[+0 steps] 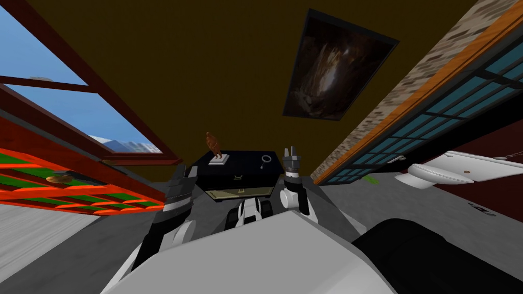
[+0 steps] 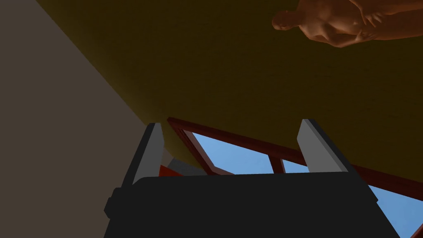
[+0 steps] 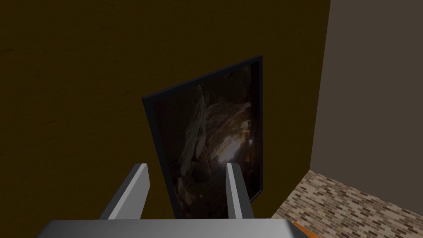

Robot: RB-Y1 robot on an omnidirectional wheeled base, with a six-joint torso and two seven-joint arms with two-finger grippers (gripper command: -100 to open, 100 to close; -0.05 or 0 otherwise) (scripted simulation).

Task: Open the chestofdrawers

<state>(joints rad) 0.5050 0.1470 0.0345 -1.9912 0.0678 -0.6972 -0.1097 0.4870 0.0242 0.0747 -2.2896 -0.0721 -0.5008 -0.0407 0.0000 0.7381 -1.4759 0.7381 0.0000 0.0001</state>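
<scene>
The chest of drawers [image 1: 237, 176] is a low black cabinet against the dark wall, straight ahead of me. Along its lower front a pale tan drawer panel [image 1: 238, 193] juts out slightly. On its top stand a brown figurine [image 1: 214, 147] on a white base and a small ring-shaped object [image 1: 265, 160]. My left gripper [image 1: 186, 169] hovers at the chest's left side, raised and open [image 2: 231, 124], with the figurine [image 2: 338, 22] beyond it. My right gripper [image 1: 289, 150] is held up by the chest's right corner, open and holding nothing [image 3: 186, 165].
An orange-red rack [image 1: 66, 189] with green panels runs along the left, under a window [image 1: 61, 102]. A white fixture [image 1: 449, 171] sits at the right before a dark red wall, to the right of a brick wall with teal panes [image 1: 434, 107]. A dark rounded object [image 1: 429, 255] lies at lower right.
</scene>
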